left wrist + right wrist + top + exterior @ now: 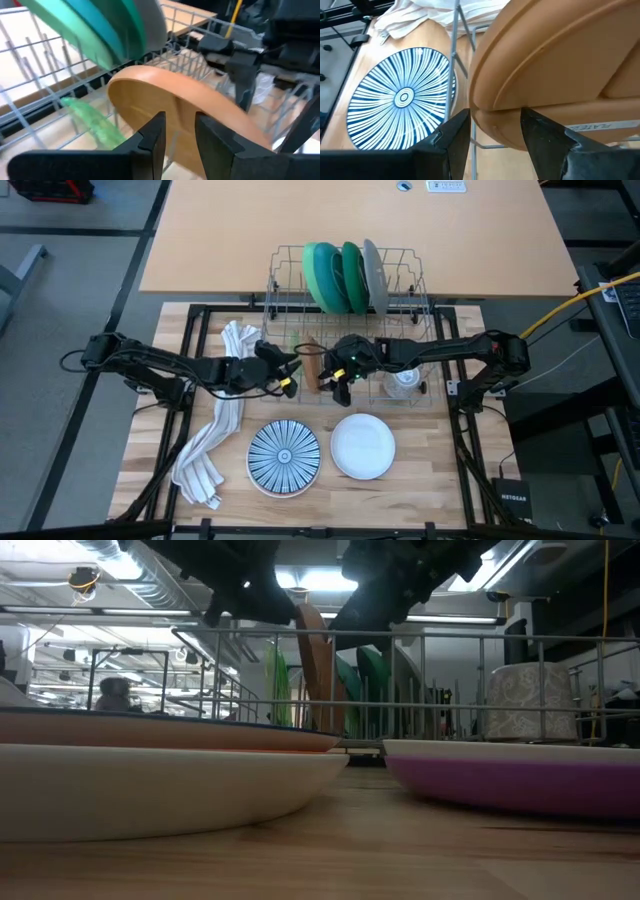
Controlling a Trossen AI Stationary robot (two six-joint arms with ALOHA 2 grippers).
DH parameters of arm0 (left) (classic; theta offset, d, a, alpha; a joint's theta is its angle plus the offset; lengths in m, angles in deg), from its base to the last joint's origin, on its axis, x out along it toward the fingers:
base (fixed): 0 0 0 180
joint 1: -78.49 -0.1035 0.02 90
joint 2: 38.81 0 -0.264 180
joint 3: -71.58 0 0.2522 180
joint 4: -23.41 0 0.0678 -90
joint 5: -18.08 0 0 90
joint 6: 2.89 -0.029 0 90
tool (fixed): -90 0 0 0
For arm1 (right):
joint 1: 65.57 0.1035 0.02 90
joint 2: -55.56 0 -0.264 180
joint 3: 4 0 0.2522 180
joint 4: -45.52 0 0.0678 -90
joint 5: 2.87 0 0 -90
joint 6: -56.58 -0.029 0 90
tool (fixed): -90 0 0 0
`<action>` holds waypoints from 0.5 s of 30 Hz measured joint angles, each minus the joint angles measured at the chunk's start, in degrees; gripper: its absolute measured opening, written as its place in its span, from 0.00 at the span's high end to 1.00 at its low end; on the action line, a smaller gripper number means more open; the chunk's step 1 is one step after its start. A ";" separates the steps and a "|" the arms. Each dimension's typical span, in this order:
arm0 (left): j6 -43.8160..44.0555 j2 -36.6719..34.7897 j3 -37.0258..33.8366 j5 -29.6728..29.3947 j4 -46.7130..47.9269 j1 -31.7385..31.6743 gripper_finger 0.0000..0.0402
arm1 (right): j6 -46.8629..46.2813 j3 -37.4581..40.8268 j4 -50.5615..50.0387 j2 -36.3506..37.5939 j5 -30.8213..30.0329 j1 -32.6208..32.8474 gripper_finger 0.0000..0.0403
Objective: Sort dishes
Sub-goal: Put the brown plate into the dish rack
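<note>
An orange plate [312, 360] stands on edge at the near left corner of the wire dish rack [290, 290]. It shows as a thin upright sliver in the low view [318, 670]. My left gripper [290, 372] comes at it from the left and is shut on it [180, 137]. My right gripper [335, 380] comes from the right and is open [495, 135], both fingers on the plate's right side; whether it touches, I cannot tell. A green plate [322, 275], a teal plate [352, 275] and a grey plate [375, 275] stand in the rack's far slots. My left gripper has both fingers at the orange plate's left face. The fingers come from the table's left, nearly level and tipped slightly down. The plate stands upright on edge among the rack wires; the plates in front hide its lower edge in the low view.
A blue-and-white striped plate [284, 457] and a white plate [363, 446] lie flat on the near table. A white towel [215, 440] lies at the left. A clear glass cup [403, 380] sits in the rack's right part.
</note>
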 joint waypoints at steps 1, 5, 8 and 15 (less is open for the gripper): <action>-0.37 0.00 0.00 0.70 -0.68 -0.13 0.77 | -0.01 0.00 -0.04 0.00 0.38 0.00 0.55; -1.37 0.00 0.00 1.32 -1.58 -0.16 0.77 | 0.00 0.00 -0.03 0.00 1.35 0.00 0.55; -1.30 0.00 0.00 1.96 -1.58 -0.16 0.77 | 0.00 0.02 -0.06 0.00 1.45 0.02 0.55; -2.03 0.00 0.00 3.36 -1.60 -0.16 0.77 | 0.02 0.04 -0.11 0.00 2.16 0.02 0.55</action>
